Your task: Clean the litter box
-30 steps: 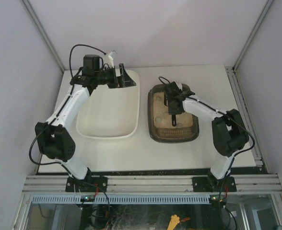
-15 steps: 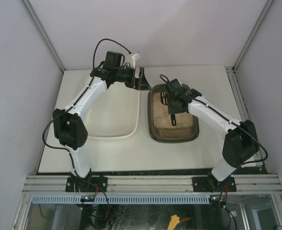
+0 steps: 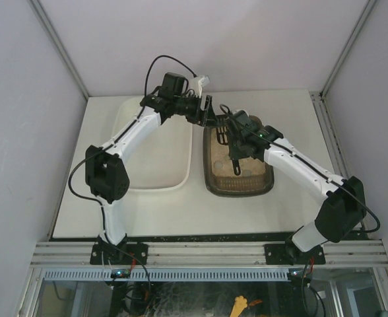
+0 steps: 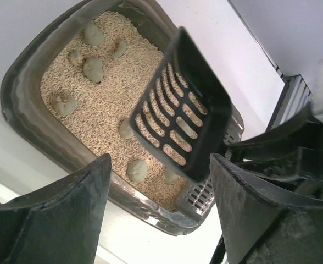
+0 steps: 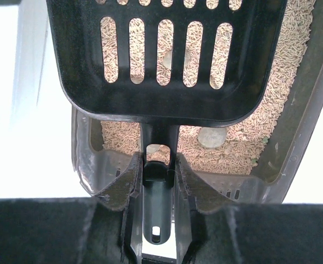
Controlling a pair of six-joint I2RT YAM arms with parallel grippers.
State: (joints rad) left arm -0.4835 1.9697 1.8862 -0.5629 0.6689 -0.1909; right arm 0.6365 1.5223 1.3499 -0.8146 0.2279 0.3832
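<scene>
The litter box (image 3: 237,192) is a dark translucent tray with beige pellet litter and several grey lumps (image 4: 93,69), right of the table's centre. My right gripper (image 3: 235,144) is shut on the handle (image 5: 159,184) of a black slotted scoop (image 5: 161,60). It holds the scoop (image 4: 183,113) above the litter at the box's far end, and the scoop looks empty. My left gripper (image 3: 210,113) is open and empty, hovering by the box's far left corner. Its fingers (image 4: 68,214) frame the box rim (image 4: 150,206).
A larger white tub (image 3: 148,187) lies left of the litter box, its right rim close to the box. Grey walls enclose the table on three sides. A metal rail (image 3: 207,251) runs along the near edge.
My left arm has swung right, from over the white tub's far edge to the litter box's far left corner. My right arm has risen, still holding the scoop.
</scene>
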